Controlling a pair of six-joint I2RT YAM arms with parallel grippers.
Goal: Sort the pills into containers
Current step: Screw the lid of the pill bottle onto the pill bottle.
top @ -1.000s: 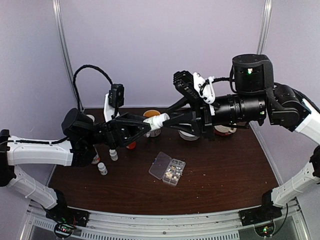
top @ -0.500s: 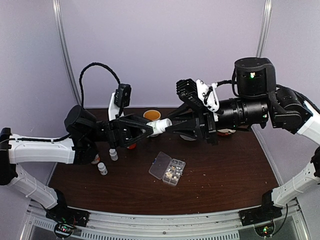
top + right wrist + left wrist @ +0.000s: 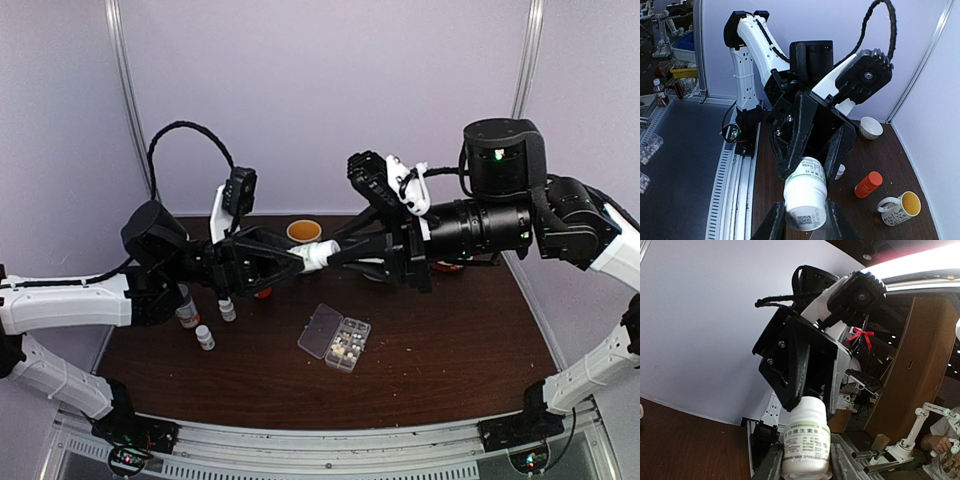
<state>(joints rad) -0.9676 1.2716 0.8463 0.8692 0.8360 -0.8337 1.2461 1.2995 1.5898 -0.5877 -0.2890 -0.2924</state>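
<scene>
Barely anything moved in the last second: the left fingers [image 3: 771, 466] and right fingers [image 3: 774, 225] are both still clamped on the white bottle [image 3: 318, 255], which has only shifted a touch in mid-air over the far worktop [image 3: 450, 330]. My guess is the cap's still being worked off, so nothing's getting poured yet. The organizer box [image 3: 335, 338] sits lid-open mid-worktop with a few pills [image 3: 347, 345] inside.

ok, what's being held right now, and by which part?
One white bottle, midair and sideways: left pincer grips one end, right pincer the other. Cannot tell which end is capped.
</scene>
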